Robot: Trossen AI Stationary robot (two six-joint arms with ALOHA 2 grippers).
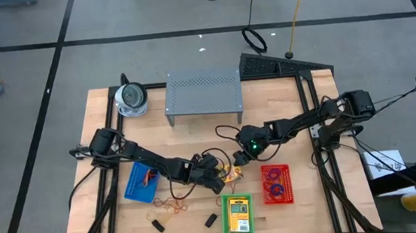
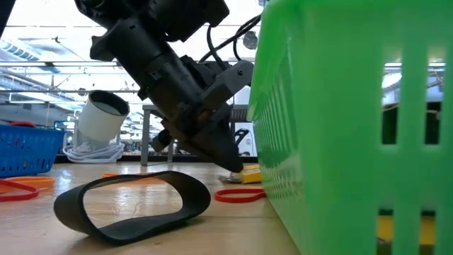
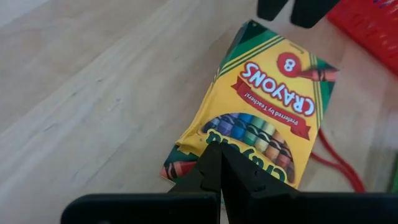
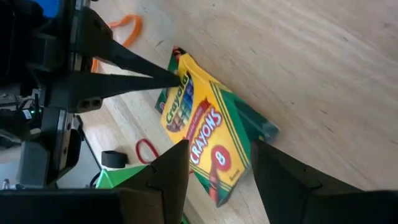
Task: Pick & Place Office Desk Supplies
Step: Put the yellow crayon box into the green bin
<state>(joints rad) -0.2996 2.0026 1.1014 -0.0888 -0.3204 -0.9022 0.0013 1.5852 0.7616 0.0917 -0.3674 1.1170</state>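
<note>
Crayon box: a small yellow-and-green cardboard crayon box (image 3: 264, 121) lies flat on the pale wooden tabletop (image 1: 282, 102), just right of centre in the high view, between the two grippers.
Left gripper: the left gripper (image 3: 219, 163) reaches in from the lower left of the high view; its jaws are pressed fully together with their tips at the torn end of the crayon box — nothing is held between them.
Right gripper: the right gripper (image 4: 217, 163) comes in from the right of the high view; its jaws stand partly open over the other end of the box, straddling it, not clamped on it.
Baskets: a green plastic basket (image 1: 238, 213) at lower centre holds a yellow packaged multimeter; a red plastic basket (image 1: 276, 184) to its right holds coloured rubber-band loops; a blue plastic basket (image 1: 140, 182) sits at lower left.
Loose items: thin orange rubber-band loops (image 1: 172, 205) lie left of the green basket, and two small black bands (image 1: 158, 226) rest near the bottom edge.
Shelf: a grey perforated metal shelf (image 1: 203, 92) stands at upper centre.
Round object: a round white-grey object (image 1: 131, 98) sits just left of the shelf.
</note>
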